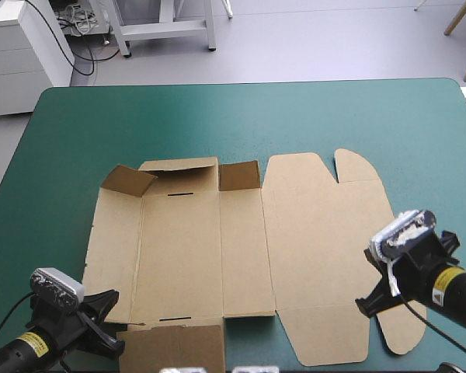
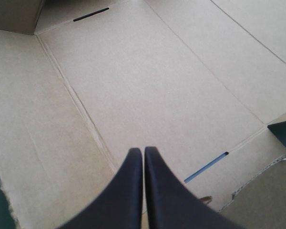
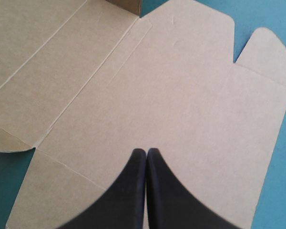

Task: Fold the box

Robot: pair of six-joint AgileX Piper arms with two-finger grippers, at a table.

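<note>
1. The box (image 1: pixel 241 241) is a flat brown sheet. It lies in the middle of the table, more toward the near side, on the teal-green cover (image 1: pixel 217 116).
2. Its long side runs from the table's left to its right. The part with the two thin slots, the far slot (image 1: pixel 180 193) and the near slot (image 1: pixel 175 318), is at the left end. The wide lid part with the round tabs (image 1: pixel 357 165) is at the right end.
3. Most of the sheet is flat. Only the small far and near flaps (image 1: pixel 179 167) at the left end stand up a little.
4. The left gripper (image 2: pixel 143 150) hangs over the near left corner of the box. The near slot is just beside its tip, and the sheet stretches away ahead of it. Its two black fingers are pressed together and hold nothing.
5. The right gripper (image 3: pixel 146 151) hangs over the near right part, above the lid. The sheet spreads out ahead of it toward the far side. Its black fingers are together too, with nothing between them.
6. I think the walls at the left end need to go up first. The left gripper is much nearer to them. The right gripper is well apart from them, nearer the lid.
7. Each gripper would have to open before it can pinch an edge.
</note>
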